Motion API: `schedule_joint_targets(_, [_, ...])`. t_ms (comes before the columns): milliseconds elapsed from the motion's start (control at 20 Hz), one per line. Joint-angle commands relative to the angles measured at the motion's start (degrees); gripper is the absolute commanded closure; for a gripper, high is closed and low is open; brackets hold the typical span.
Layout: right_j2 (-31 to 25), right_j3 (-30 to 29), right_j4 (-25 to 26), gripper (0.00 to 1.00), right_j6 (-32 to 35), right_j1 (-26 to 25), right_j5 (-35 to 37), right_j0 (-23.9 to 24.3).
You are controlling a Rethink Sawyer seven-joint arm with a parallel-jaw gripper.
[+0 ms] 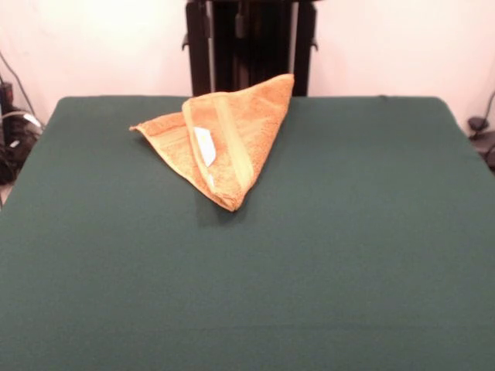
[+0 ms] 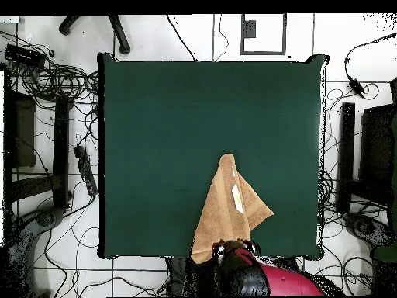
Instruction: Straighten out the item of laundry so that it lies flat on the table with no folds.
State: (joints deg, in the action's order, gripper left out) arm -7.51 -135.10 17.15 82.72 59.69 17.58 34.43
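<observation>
The red arm (image 2: 267, 279) sits at the overhead view's bottom edge, its gripper's state impossible to tell. The orange towel (image 1: 224, 143), folded into a raised triangle, lies upper centre on the green table (image 1: 348, 255); cables (image 2: 66, 116) litter the floor

The folded towel (image 1: 224, 139) lies on the table (image 1: 309, 255), toward its far edge.
</observation>
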Motion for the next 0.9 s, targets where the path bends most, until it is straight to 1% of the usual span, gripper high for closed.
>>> schedule_joint_targets(50, [-14.4,8.6,4.2,0.00,-8.2,-8.6,5.7,2.3])
schedule_joint_targets(250, [-17.1,10.4,6.2,0.00,-7.9,-11.4,5.9,4.0])
schedule_joint_targets(550, [-20.4,14.4,8.2,0.00,-9.4,-15.0,10.5,6.0])
schedule_joint_targets(900, [-22.3,17.7,13.7,0.00,-8.6,-22.1,6.8,8.0])
